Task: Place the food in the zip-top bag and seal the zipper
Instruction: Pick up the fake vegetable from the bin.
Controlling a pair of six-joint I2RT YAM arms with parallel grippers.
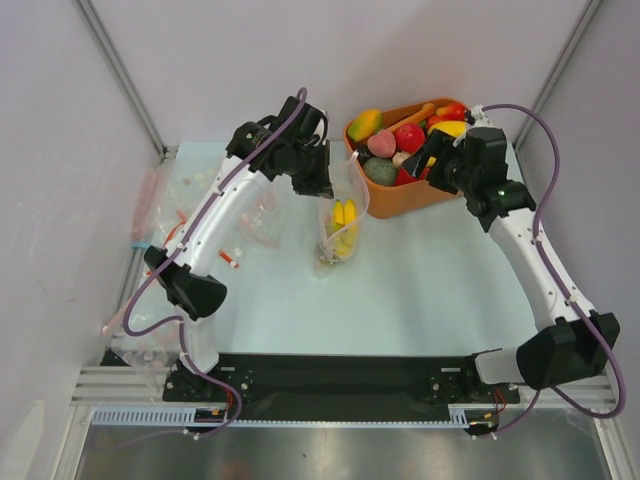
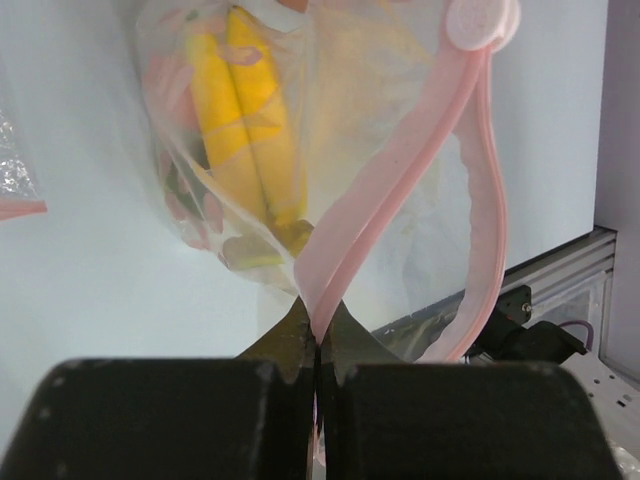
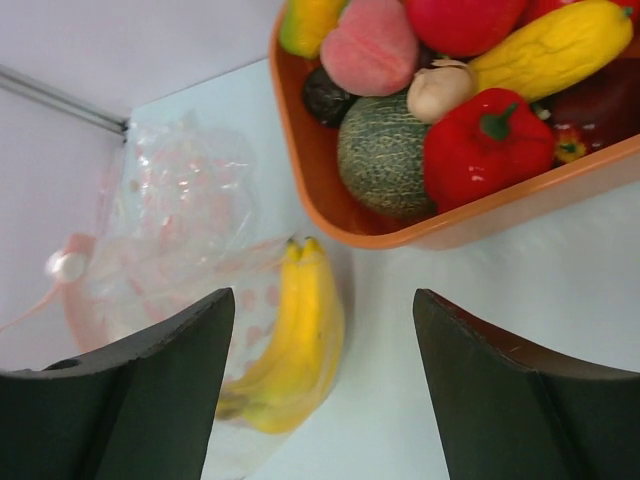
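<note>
**Take the next piece while the bag mouth is held**

The left hand (image 2: 318,345) is clamped tight on the zipper (image 2: 400,160) and holds up the zip-top bag (image 1: 340,225) near the far edge of the bench (image 1: 430,290), with bananas (image 2: 245,110) inside. The right hand (image 3: 322,300) gapes wide and empty beside the orange tub (image 3: 480,215). It is best to choose a top-lying piece like the peach (image 3: 370,45) and grip it across the middle.

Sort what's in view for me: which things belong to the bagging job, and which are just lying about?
Job: zip-top bag, its zipper pinched in the shut left claw; bananas inside it; peach, red pepper and melon waiting in the orange tub; open right claw.
Lying about: the orange tub itself; spare clear bags on the left.
</note>
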